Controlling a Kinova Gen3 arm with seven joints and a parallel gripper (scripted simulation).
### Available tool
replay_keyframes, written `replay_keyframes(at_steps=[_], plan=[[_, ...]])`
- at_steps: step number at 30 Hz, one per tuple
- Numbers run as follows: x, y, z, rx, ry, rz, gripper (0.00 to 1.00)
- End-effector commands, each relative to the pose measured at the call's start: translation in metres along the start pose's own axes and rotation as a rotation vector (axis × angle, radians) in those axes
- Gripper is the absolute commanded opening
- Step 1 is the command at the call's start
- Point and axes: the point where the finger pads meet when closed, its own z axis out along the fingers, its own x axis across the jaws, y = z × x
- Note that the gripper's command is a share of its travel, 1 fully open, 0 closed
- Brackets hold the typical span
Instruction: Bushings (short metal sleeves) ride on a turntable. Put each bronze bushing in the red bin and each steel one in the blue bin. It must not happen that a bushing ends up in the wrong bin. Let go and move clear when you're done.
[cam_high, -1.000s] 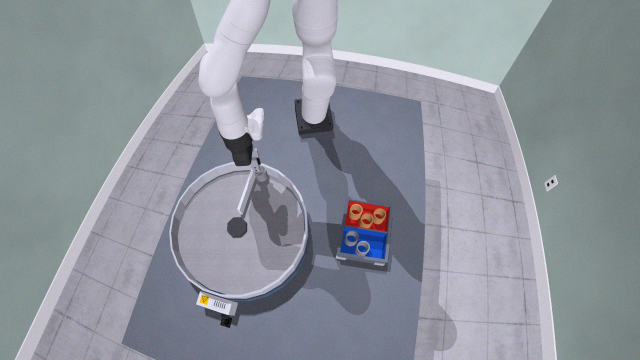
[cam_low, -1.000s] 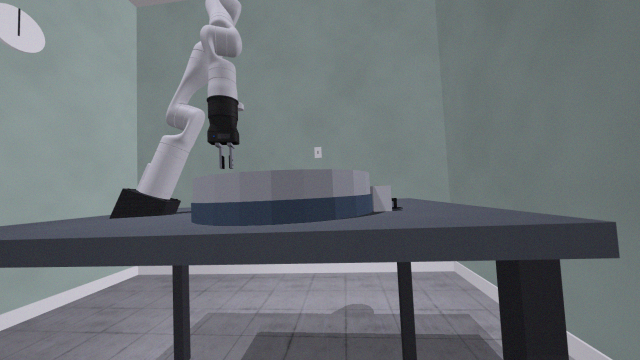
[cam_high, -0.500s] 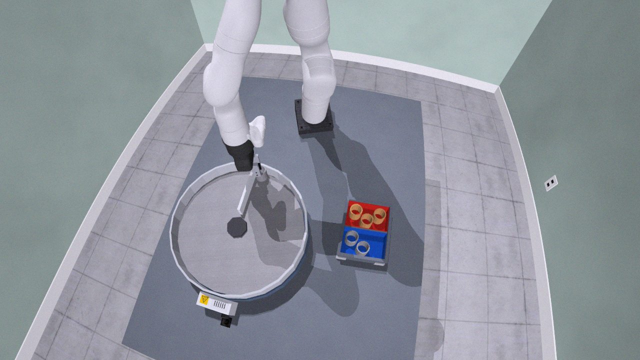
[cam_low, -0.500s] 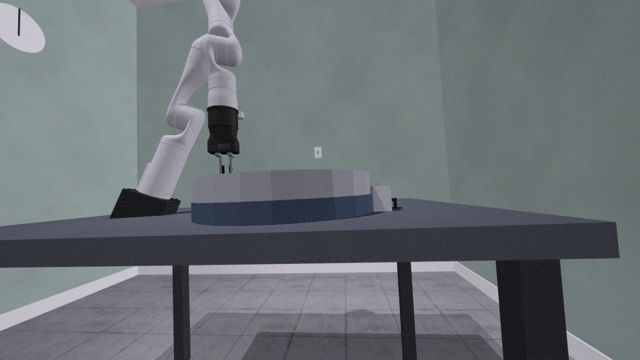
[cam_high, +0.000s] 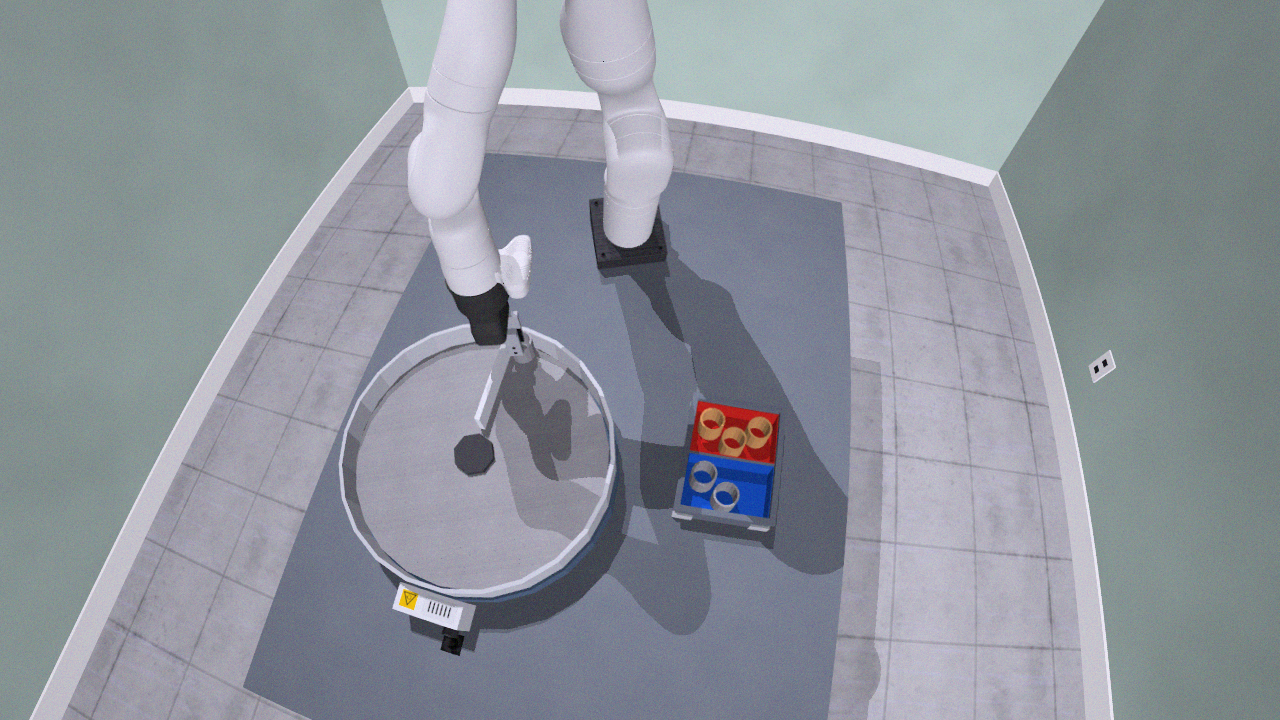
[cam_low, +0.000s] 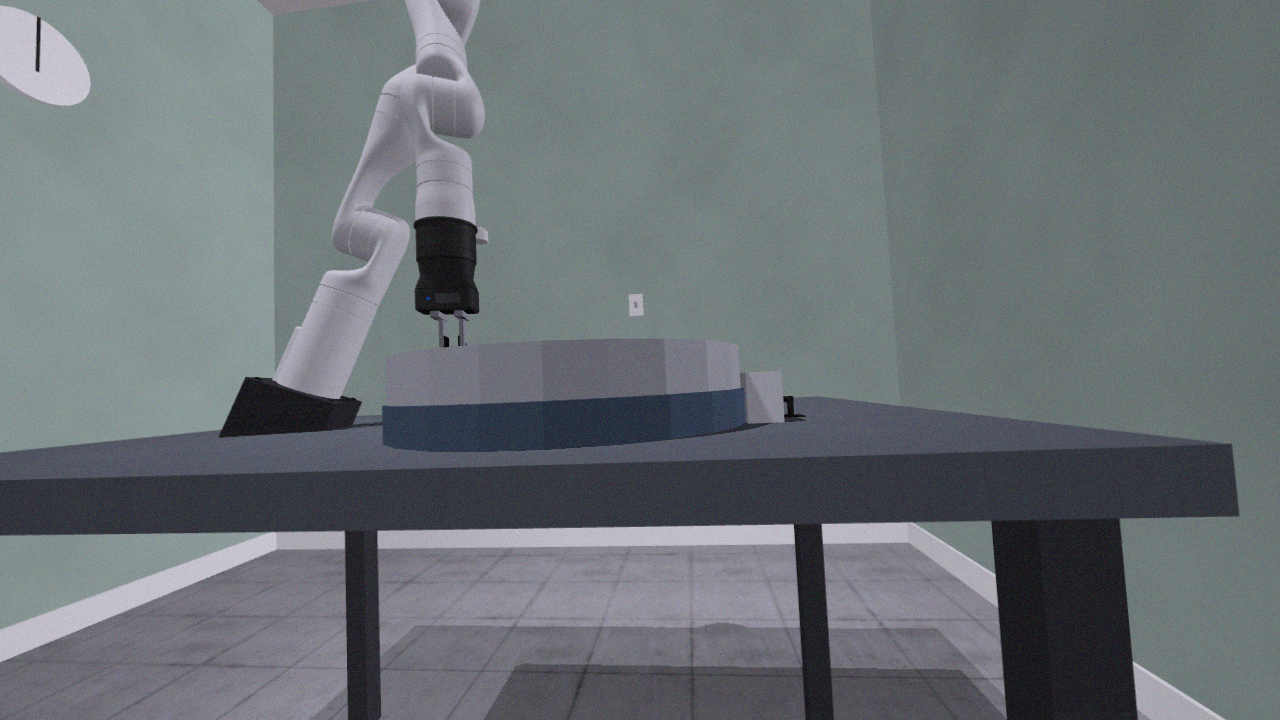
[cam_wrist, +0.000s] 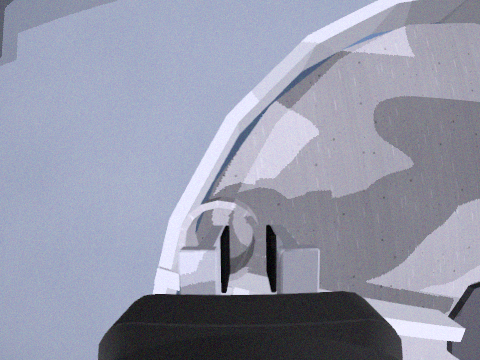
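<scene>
A steel bushing (cam_high: 526, 356) stands on the grey turntable (cam_high: 478, 461) just inside its far rim. In the wrist view the steel bushing (cam_wrist: 220, 234) is a pale ring, and its right wall lies between my fingertips. My gripper (cam_high: 516, 344) points straight down over it, with its fingers a narrow gap apart and not clamped. From the side, the gripper (cam_low: 450, 333) has its fingertips dipping behind the turntable's rim. The red bin (cam_high: 735, 431) holds three bronze bushings. The blue bin (cam_high: 723, 483) holds two steel ones.
A dark hub (cam_high: 474, 454) sits at the turntable's centre, and a white bar (cam_high: 492, 394) runs from it to the bushing. The turntable has a raised rim. A control box (cam_high: 433, 611) sits at its near edge. The arm's base (cam_high: 628, 240) stands behind.
</scene>
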Motion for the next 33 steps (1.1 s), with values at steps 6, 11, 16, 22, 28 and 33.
replay_keyframes(at_steps=[6,11,16,22,28,33], plan=[[0.0,-0.002,0.005,0.008,-0.001,-0.001,0.45],[0.0,-0.002,0.009,0.008,-0.001,-0.001,0.45],[0.0,-0.002,0.014,0.008,-0.001,-0.001,0.45],[0.0,-0.002,0.016,0.008,-0.001,-0.001,0.45],[0.0,-0.002,0.023,0.008,-0.001,-0.001,0.45],[0.0,-0.002,0.023,0.008,-0.001,-0.001,0.45]])
